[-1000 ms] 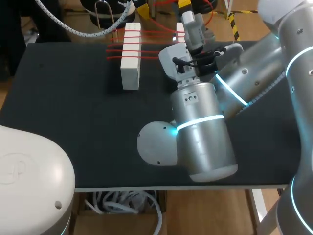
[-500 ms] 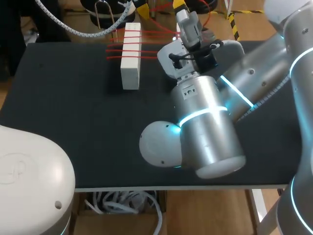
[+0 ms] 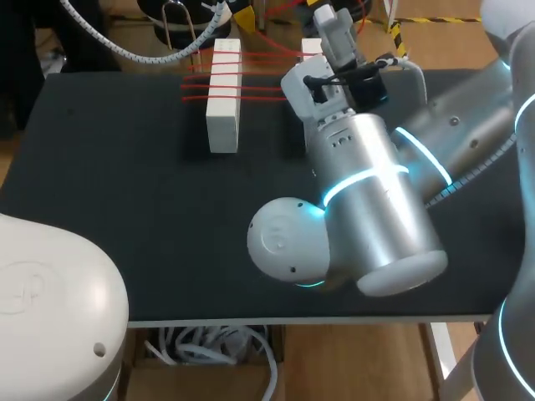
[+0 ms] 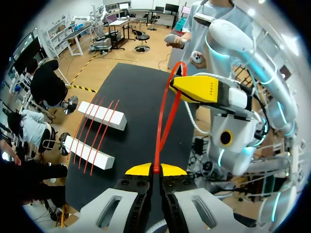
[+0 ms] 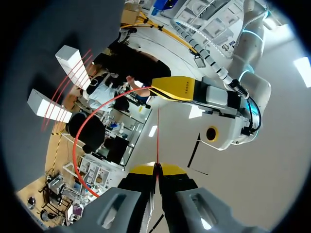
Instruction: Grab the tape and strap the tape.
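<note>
Closest in, seen from the head view, the white housing of the left arm (image 3: 50,301) fills the near left corner. The silver elbow of the right arm (image 3: 368,209) comes in from the right and leans over the middle of the black table (image 3: 125,192). In its own wrist view the left gripper (image 4: 155,169) has its yellow tips pressed together on the thin red tape (image 4: 162,138), with no gap showing between them. From there the tape rises as two strands that close into a narrow loop, and the far end of the loop sits at the yellow finger of the other gripper. The right gripper (image 5: 157,169) is likewise pinched closed on the tape (a straight strand runs from its tips to the left arm's yellow finger, and a wide red arc bows out to one side). The tape thus hangs in the air between the two grippers, above the table and touching nothing else. Farther back, two white blocks (image 4: 102,115) lie side by side but apart on the table. Several red strands (image 3: 251,79) are stretched across the gap from one block to the other.
</note>
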{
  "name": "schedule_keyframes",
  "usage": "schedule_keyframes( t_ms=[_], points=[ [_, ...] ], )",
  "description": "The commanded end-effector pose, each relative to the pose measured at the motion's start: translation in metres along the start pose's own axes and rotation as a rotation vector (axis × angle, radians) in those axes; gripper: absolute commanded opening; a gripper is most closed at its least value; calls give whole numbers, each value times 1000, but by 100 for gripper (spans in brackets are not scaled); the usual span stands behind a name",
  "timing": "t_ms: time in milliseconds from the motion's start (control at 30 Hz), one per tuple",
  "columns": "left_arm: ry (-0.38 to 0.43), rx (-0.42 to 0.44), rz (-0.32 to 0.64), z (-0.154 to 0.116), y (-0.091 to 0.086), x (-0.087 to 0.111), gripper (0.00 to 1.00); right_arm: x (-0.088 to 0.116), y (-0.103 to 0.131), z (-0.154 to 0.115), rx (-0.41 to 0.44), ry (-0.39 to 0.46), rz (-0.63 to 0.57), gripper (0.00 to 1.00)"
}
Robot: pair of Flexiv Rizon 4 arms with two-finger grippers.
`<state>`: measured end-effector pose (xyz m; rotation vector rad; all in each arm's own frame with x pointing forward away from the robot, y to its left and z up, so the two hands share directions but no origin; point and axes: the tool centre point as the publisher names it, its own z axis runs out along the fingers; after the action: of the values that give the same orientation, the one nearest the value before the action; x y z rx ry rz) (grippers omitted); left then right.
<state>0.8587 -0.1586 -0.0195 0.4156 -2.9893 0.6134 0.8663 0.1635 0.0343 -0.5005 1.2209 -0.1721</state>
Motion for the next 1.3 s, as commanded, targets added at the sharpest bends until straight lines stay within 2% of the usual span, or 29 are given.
schedule_keyframes(
  t_ms=[33,800,1300],
  points=[
    [0,-2,0,0,0,0,0,-9,-7,-3,-77,31,-5,0],
    [0,-2,0,0,0,0,0,-14,9,-8,-137,87,-23,0],
    [0,-2,0,0,0,0,0,-13,3,2,-120,125,-22,0]
  ],
)
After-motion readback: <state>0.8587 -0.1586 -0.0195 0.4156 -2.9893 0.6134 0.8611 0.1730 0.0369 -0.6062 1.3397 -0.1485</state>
